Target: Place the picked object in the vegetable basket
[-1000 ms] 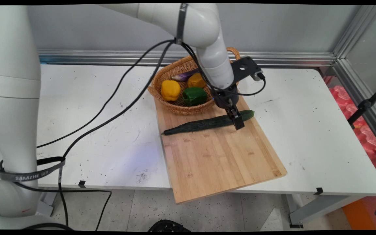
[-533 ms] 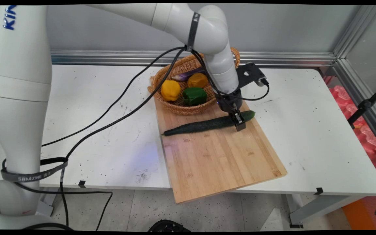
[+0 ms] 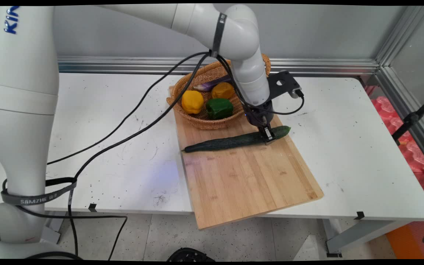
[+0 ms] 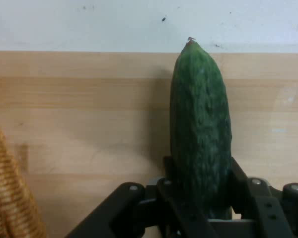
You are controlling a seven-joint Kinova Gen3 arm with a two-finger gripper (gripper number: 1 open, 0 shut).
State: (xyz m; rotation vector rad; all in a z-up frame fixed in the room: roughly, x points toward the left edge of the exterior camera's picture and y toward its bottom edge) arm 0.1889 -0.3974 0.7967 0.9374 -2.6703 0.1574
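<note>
A long dark green cucumber [image 3: 230,141] lies across the far part of a wooden cutting board [image 3: 248,180]. My gripper [image 3: 267,136] points down at the cucumber's thick right end and is shut on it. In the hand view the cucumber [image 4: 201,124] runs up from between the two black fingers [image 4: 167,166], which press against its sides. Its tip ends near the edge of the board [image 4: 89,124]. The stem end still touches the board on the left.
A wicker basket [image 3: 204,125] stands on the board's far end just left of the gripper, holding a yellow pepper [image 3: 192,101], a green pepper [image 3: 219,108], an orange pepper [image 3: 222,90] and something purple [image 3: 208,85]. Black cables hang over the white table [image 3: 105,110].
The fingers have drawn together onto the cucumber's right end, and the arm has shifted slightly right. The cucumber's right tip has moved a little to the right.
</note>
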